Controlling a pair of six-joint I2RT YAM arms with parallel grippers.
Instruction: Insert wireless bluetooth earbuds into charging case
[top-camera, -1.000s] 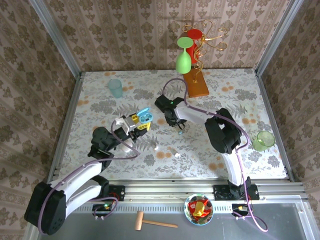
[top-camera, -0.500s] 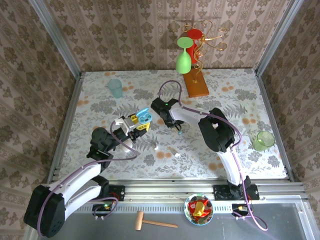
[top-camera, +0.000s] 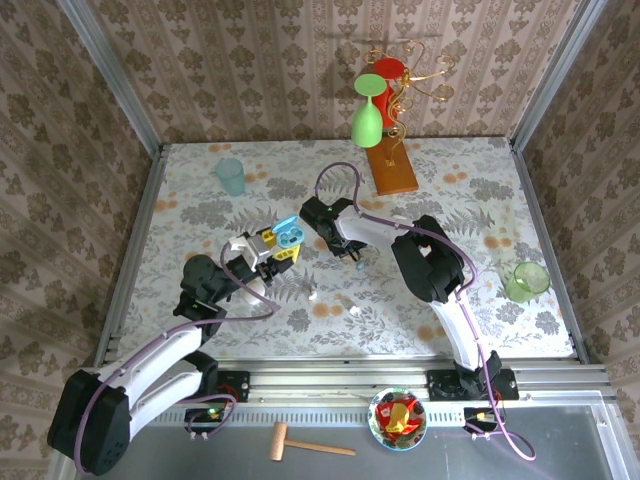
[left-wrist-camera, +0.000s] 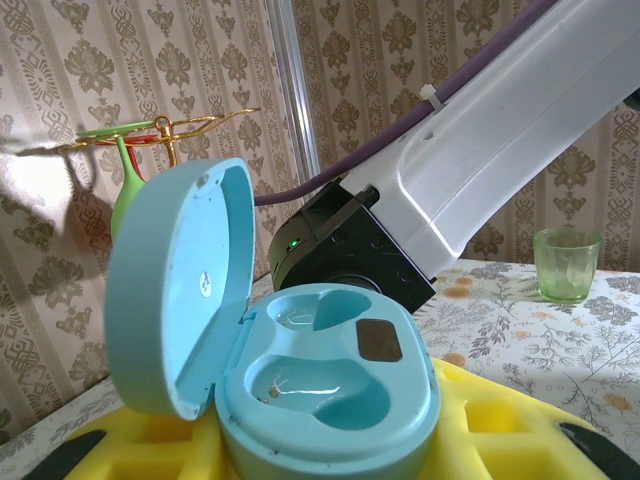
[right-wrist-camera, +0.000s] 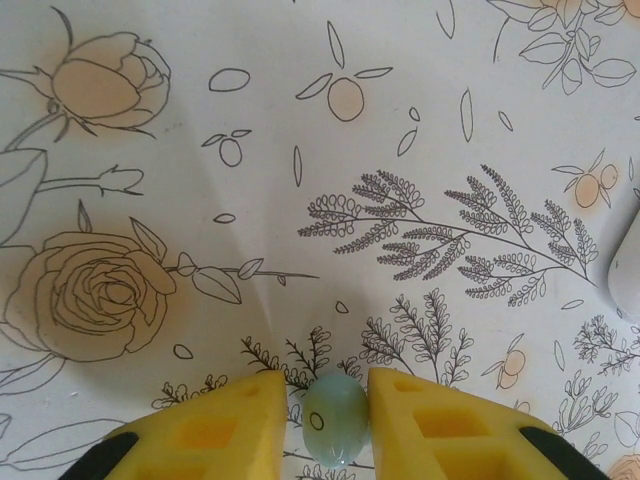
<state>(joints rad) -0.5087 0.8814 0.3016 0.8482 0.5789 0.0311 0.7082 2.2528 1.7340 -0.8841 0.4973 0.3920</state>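
Okay, right gripper is closing on a smooth, egg-shaped pale blue bud between foamy yellow pads, over the floral table. Left gripper clamps a glossy blue case, its rounded lid open, showing two moulded wells.

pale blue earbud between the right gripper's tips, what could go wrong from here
The glossy pale blue earbud is not yet pinched between the tips of the right gripper, so it may slip out or twist. The open blue plastic charging case, held by the left gripper, has its lid standing close over the wells, so the approach could bump it.
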